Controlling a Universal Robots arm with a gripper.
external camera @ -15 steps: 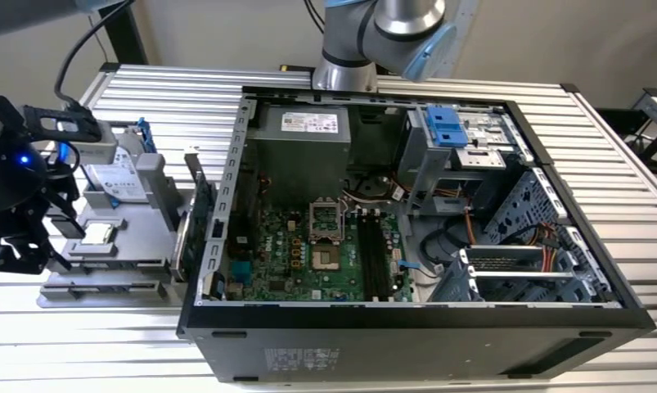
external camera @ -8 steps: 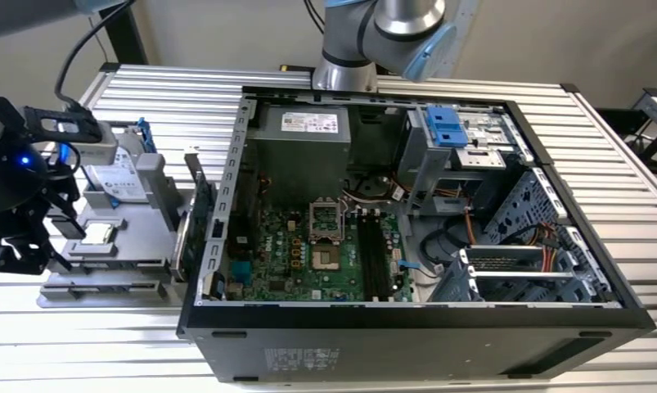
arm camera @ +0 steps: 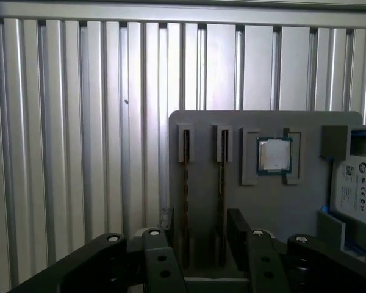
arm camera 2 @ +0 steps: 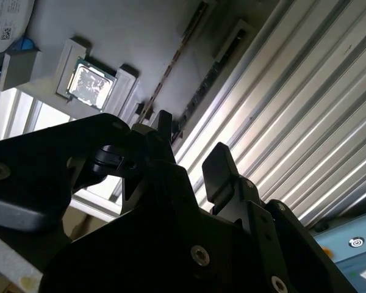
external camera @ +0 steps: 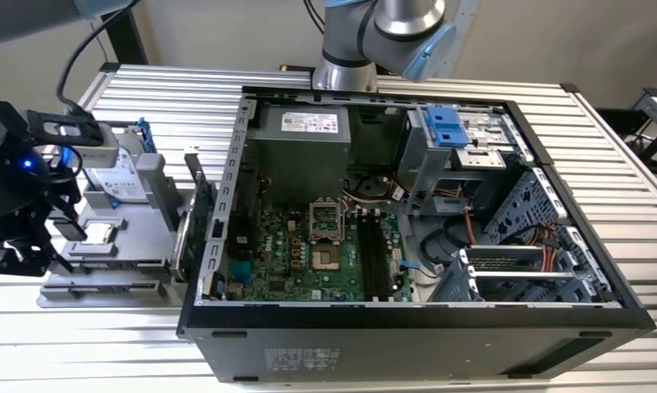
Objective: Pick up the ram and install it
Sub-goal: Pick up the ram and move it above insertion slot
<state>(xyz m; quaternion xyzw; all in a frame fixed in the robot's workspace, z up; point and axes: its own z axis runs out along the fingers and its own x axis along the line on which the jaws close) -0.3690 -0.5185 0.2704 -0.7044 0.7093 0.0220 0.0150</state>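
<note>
Because the gripper [arm camera: 201, 213] is cut off by the frame edge in both wrist views, little more than its two black fingers [arm camera: 236, 229] and their bolted mounts is seen. The fingers are set wide apart and nothing is gripped.

Beyond them the ram [arm camera: 186, 183] is seen edge-on, as a thin stick standing in a slot of a grey tray [arm camera: 268, 207]. A second stick [arm camera: 221, 177] stands in the slot just beside it. Both sticks appear in the gap between the fingers, but whether either is touched cannot be told. In the second wrist view, small dark chips are made out along the ram [arm camera 2: 210, 80].

A square silver processor [arm camera: 274, 154] is seated in a recess of the tray. A hard drive [arm camera: 354, 183] beside it is cropped at the frame edge, and its white printed label is partly shown.

In the exterior view the gripper is found at the exterior view's left, over the tray and partly out of frame. An open computer case [external camera: 416, 327] lies on the ribbed counter [external camera: 164, 90]. The motherboard [external camera: 295, 254], its long black slots [external camera: 374, 254] and a labelled power supply [external camera: 309, 143] are exposed inside.
</note>
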